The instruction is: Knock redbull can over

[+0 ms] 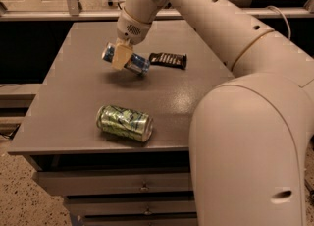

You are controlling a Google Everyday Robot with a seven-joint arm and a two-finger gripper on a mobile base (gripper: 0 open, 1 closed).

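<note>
The redbull can [138, 64] is slim, blue and silver. It lies tilted almost flat, just above or on the grey table [68, 97], left of a dark packet. My gripper [120, 61] comes down from above at the table's far middle. Its tan fingers [119, 54] are opening across the can's middle. The can's silver top points left. I cannot tell whether the can touches the table.
A wider green-and-white can [124, 123] lies on its side near the table's front edge. A dark snack packet [168, 60] lies right of the gripper. Drawers [117, 183] sit under the table. My arm's large white body fills the right side.
</note>
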